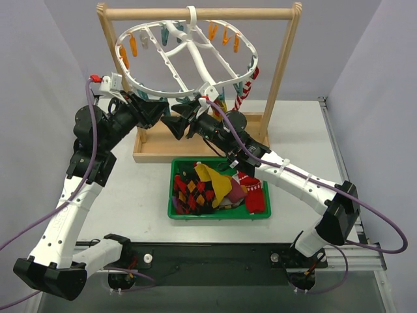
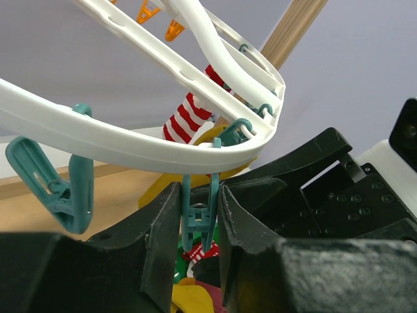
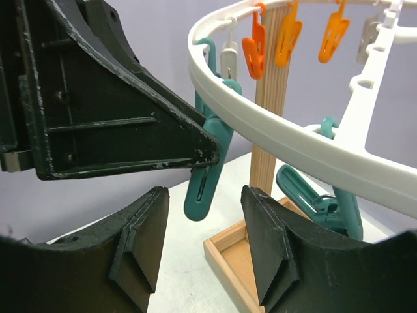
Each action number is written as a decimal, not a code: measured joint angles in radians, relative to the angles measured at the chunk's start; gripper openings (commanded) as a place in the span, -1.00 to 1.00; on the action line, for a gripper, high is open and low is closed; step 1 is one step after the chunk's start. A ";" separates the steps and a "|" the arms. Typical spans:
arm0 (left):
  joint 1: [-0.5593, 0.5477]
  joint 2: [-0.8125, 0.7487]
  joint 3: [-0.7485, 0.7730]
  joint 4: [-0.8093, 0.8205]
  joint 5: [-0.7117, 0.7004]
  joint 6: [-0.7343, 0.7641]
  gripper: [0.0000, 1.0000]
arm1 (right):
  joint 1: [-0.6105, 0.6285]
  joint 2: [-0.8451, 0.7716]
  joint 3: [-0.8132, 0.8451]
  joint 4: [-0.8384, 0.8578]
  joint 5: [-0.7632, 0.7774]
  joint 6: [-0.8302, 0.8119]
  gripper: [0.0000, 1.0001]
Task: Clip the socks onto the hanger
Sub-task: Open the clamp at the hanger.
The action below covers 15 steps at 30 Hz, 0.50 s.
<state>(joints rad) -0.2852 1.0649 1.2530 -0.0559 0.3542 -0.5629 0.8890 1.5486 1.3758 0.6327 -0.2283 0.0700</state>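
The white oval hanger (image 1: 195,57) hangs from a wooden bar, with teal and orange clips under its rim. A red-white striped sock (image 1: 244,91) hangs clipped at its right side and shows in the left wrist view (image 2: 189,114). My left gripper (image 1: 163,114) is under the near rim (image 2: 130,147), shut on a dangling teal clip (image 2: 199,225) whose lower tips stand apart. My right gripper (image 1: 174,125) is open and empty just below that clip (image 3: 207,176). The yellow sock (image 1: 218,182), diamond sock (image 1: 192,192) and red patterned sock (image 1: 254,192) lie in the bin.
The green bin (image 1: 218,215) sits on the table in front of the wooden rack (image 1: 195,13), whose base tray (image 1: 156,153) lies behind it. Another teal clip (image 2: 49,189) hangs left of the held one. Orange clips (image 3: 287,39) hang along the far rim.
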 measured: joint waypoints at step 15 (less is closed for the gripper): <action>-0.001 -0.001 0.000 0.006 -0.002 -0.009 -1.00 | -0.004 0.030 0.004 0.011 -0.005 0.019 -0.80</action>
<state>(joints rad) -0.2863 1.0641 1.2526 -0.0502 0.3519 -0.5720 0.8852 1.5784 1.3796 0.6434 -0.2337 0.0891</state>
